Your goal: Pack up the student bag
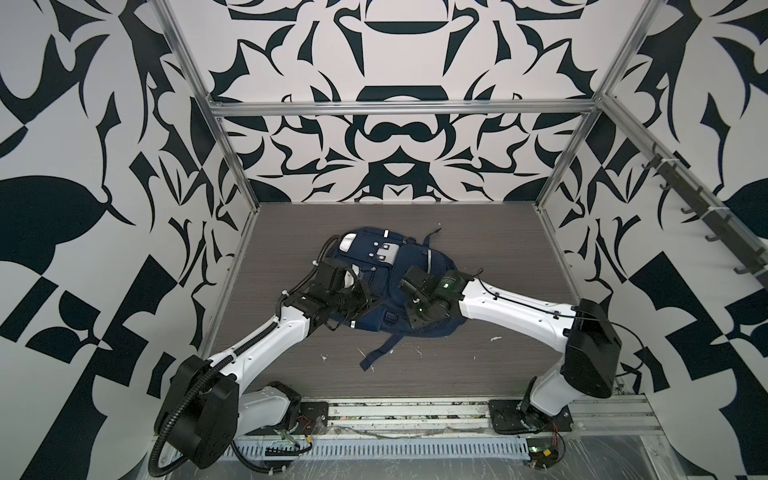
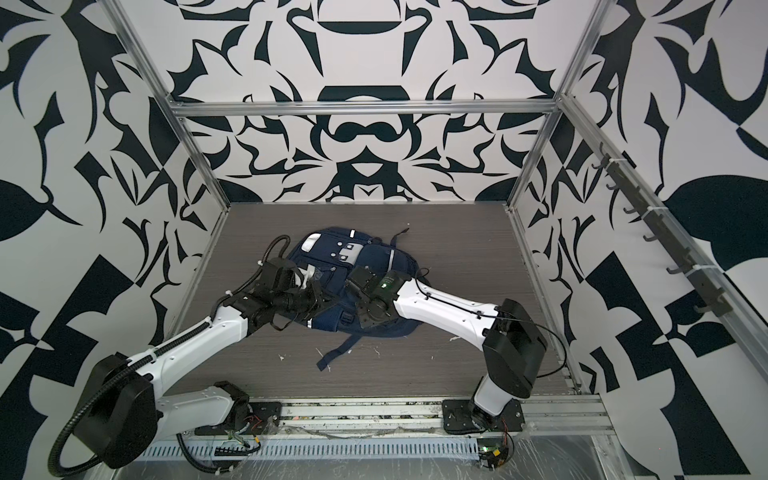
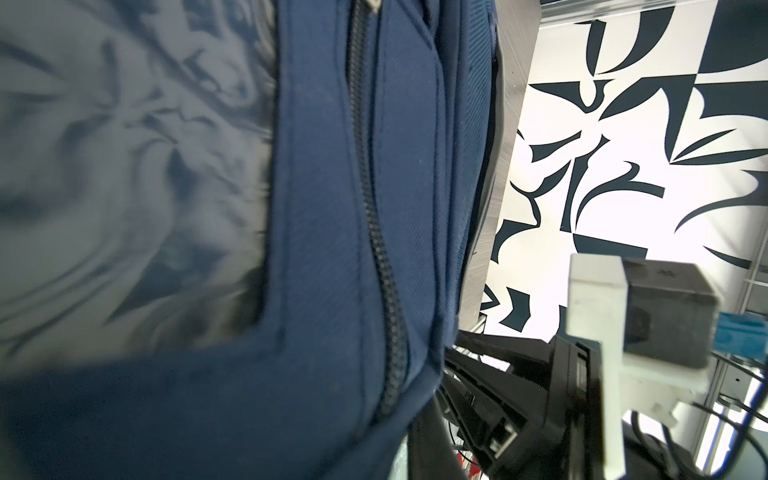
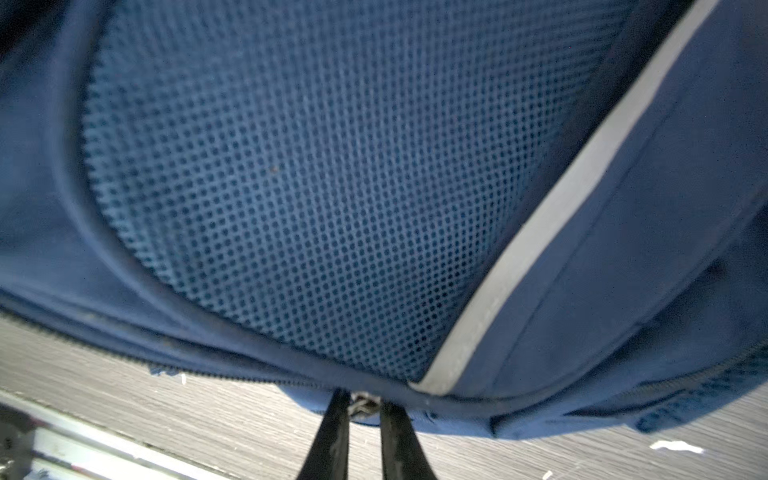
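The navy student bag [image 1: 386,266] [image 2: 374,257] lies flat in the middle of the grey table, with both arms reaching onto it. My left gripper [image 1: 365,301] is at the bag's left side. In the left wrist view its jaws are hidden under bunched blue fabric [image 3: 324,208] beside a closed zip [image 3: 374,232], and it looks shut on that fabric. My right gripper [image 4: 365,401] is at the bag's near edge, under the mesh pocket [image 4: 291,166] and a white stripe [image 4: 561,216]. Its two black fingers are shut on a small metal zipper pull [image 4: 365,405].
A loose dark strap [image 1: 380,349] trails from the bag toward the front. Small white scraps [image 1: 494,338] dot the table [image 1: 498,257]. Metal frame posts and patterned walls close in three sides. A rail of hooks [image 1: 698,208] runs along the right wall.
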Controlling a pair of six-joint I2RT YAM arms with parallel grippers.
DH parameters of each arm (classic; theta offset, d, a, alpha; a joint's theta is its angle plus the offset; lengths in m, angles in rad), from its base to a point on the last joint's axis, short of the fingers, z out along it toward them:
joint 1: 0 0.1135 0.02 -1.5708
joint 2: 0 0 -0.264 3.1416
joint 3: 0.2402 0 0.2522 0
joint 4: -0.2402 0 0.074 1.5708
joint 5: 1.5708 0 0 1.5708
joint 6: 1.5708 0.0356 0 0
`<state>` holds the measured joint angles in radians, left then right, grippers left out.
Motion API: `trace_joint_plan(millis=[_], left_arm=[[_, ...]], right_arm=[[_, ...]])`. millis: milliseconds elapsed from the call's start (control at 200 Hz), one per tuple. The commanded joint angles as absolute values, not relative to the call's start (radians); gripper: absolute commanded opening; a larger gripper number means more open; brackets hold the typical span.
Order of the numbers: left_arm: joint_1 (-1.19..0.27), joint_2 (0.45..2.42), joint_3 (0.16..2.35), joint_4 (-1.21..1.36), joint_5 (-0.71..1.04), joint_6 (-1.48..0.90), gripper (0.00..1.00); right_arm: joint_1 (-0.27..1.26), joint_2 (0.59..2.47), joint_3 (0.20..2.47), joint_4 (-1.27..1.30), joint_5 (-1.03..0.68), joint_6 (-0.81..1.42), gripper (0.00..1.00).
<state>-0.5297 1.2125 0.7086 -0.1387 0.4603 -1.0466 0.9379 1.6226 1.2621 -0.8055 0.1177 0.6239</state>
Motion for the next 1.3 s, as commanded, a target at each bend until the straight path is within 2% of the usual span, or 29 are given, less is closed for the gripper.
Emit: trace_joint_plan(millis=[0,205,270,550,820,1295], left_arm=[[-0.544,1.196,0.736,-0.089,0.549,-1.028,0.0],[-0.544,1.201,0.735,-0.081,0.551,-1.032,0.0],[-0.544,1.202,0.733,-0.08,0.551,-1.033,0.0],[-0.544,1.197,0.719,-0.071,0.551,-1.043,0.0],[-0.544,1.181,0.705,-0.072,0.549,-1.048,0.0],[-0.489,1.075,0.656,-0.141,0.46,-1.049,0.0]], right_arm=[[0.936,1.615,1.316,-0.827,0.252,0.609,0.16],[0.964,1.603,1.319,-0.885,0.296,0.612,0.14],[0.966,1.577,1.29,-0.85,0.279,0.62,0.12],[0.966,1.497,1.181,-0.75,0.244,0.678,0.13],[0.966,1.513,1.171,-0.743,0.249,0.674,0.0],[0.89,1.305,0.97,-0.732,0.245,0.724,0.0]])
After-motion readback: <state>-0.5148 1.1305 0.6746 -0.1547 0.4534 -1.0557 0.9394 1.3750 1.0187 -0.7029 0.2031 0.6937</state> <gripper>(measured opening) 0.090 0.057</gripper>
